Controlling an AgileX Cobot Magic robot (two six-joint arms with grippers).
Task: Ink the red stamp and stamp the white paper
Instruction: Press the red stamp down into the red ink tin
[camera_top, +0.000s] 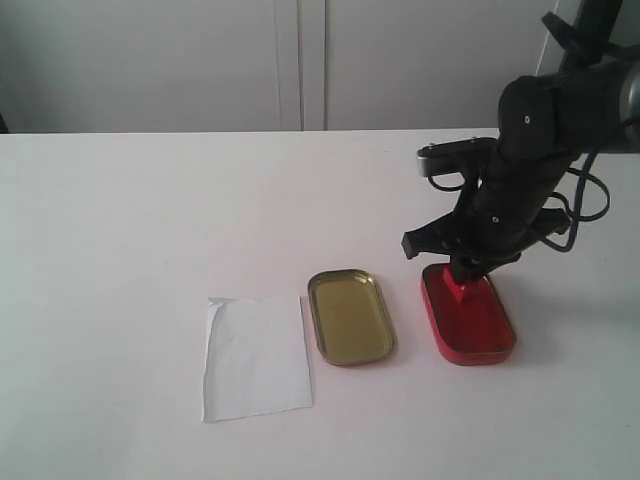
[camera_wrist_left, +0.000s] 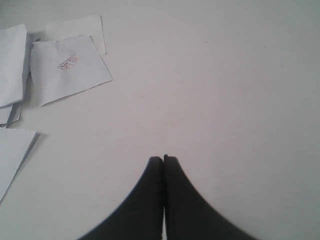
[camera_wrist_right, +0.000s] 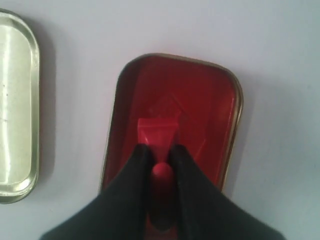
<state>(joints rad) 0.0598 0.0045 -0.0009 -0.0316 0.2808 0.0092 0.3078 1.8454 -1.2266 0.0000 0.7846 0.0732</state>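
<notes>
The right gripper (camera_wrist_right: 160, 156) is clamped on the small bright-red plastic stamp (camera_wrist_right: 157, 131). Its two black fingers (camera_wrist_right: 131, 180) press the narrow knob handle from either side, and the square block base sticks out beyond the fingertips. The stamp sits over the shallow red oval tin tray (camera_top: 487, 338), inside its rim and at its far end in the exterior view. Whether the base touches the red ink inside cannot be told. In the right wrist view a faint diamond-shaped impression shows in the ink just beyond the stamp's base.

The tray lies on the white surface (camera_top: 140, 220) at the right of the exterior view. Near it on its left, with a gap between them, lies a gold-coloured oval metal tin (camera_top: 350, 316), open side up. Just beside that tin, further left, the rectangular sheet of white paper (camera_top: 257, 358) lies on the surface, with a ragged top edge and a slightly lifted left edge.

The left gripper (camera_wrist_left: 163, 161) appears only in its own wrist view. Its black fingers are pressed together with nothing between them, and it hangs over bare surface. Several loose white paper sheets (camera_wrist_left: 70, 70) lie overlapping well apart from it, and one of them bears a small red stamped mark (camera_wrist_left: 69, 62)
</notes>
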